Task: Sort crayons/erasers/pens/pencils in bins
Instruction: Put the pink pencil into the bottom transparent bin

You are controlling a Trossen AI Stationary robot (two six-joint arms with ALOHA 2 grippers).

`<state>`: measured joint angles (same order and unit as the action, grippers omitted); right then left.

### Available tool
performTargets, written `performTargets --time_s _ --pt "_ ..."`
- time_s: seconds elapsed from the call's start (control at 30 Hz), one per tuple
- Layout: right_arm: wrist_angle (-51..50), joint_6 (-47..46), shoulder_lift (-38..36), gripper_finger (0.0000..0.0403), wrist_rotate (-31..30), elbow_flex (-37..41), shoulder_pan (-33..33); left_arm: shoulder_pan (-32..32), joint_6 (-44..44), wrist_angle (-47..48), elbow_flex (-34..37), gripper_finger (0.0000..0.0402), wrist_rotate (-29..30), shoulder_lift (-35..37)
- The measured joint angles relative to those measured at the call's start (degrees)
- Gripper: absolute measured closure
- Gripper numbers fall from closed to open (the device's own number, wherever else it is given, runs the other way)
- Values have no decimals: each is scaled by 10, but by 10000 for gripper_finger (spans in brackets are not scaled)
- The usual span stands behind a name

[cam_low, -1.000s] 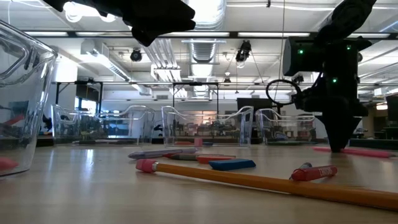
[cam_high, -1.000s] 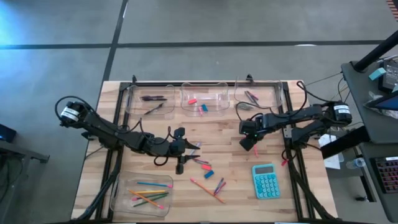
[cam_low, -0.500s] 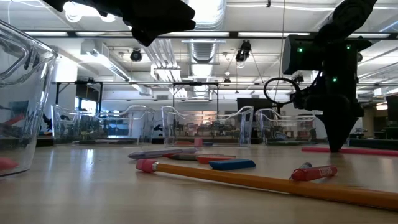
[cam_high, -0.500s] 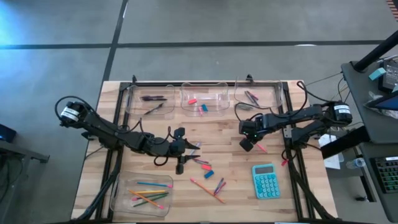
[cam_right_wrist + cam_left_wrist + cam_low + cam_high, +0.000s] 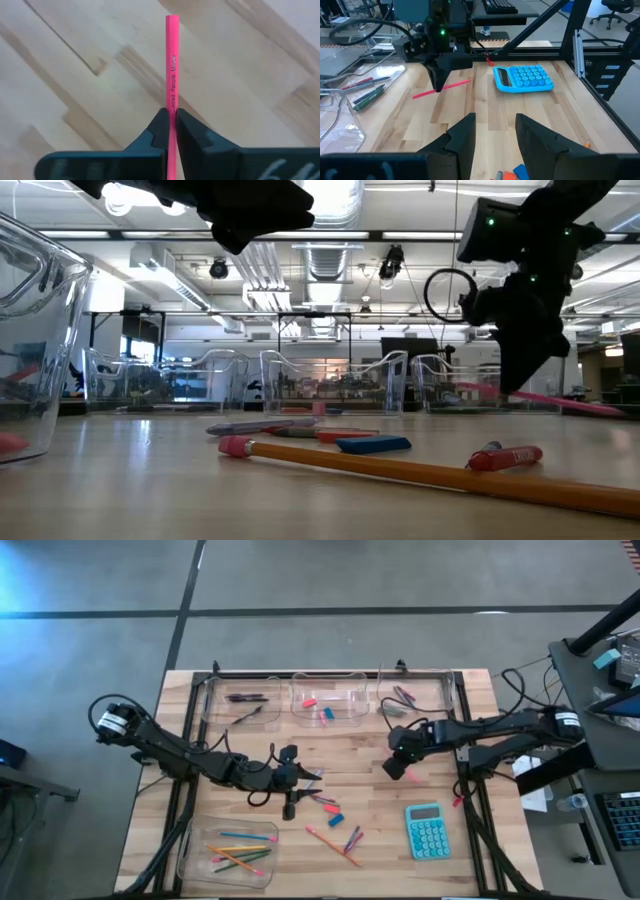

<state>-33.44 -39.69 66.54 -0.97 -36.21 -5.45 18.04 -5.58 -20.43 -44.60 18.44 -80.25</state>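
Clear plastic marks the place we are heading for: at the table's near left corner stands the bin [image 5: 228, 852] that already holds a heap of bright pencils, and along the far edge, left to right, we see the pen bin [image 5: 240, 702], the eraser bin [image 5: 330, 698] and a third bin [image 5: 410, 692] with a few short sticks in it. Moving right from the pencil bin, our left gripper [image 5: 291, 784] hovers over the table's middle with its fingers [image 5: 462, 137] parted and nothing between them, just beside a loose scatter of a blue eraser [image 5: 334, 808], an orange pencil [image 5: 333, 845] and some other sticks. Further right, our right gripper [image 5: 398, 764] has its jaws pinched tight on a pink pencil [image 5: 171, 70], which the low view shows lifted clear of the wood and tilted. A teal calculator [image 5: 427, 830] lies nearer the front on that side. We judge the step in hand to be the carry of this pencil to our left gripper, to hand it over. To do it well we hold the pinch firm, since the stick is gripped off-centre and could swing, raise it above the bin walls, bring it to the left gripper's open fingers, line the pencil up between them, and let them close on it before letting go.
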Motion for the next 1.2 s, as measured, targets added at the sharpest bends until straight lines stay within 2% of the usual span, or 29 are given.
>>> performTargets --time_s 0.17,0.37,0.6,0.77,0.93,1.2 --pt "73 7 -29 390 15 0 5 0 0 0 0 276 0 0" --pt "233 58 -42 390 25 0 42 0 -1 -16 0 276 0 -5" --pt "472 156 -5 390 21 0 122 1 -3 -62 0 276 -4 -20" --pt "605 219 37 390 -21 -1 172 -2 -44 -66 0 276 6 -31" --pt "671 239 88 390 -36 -1 186 -2 -46 -89 -1 276 7 -39" --pt "704 232 144 390 -36 -1 186 -3 -41 -80 -1 264 -3 -39"
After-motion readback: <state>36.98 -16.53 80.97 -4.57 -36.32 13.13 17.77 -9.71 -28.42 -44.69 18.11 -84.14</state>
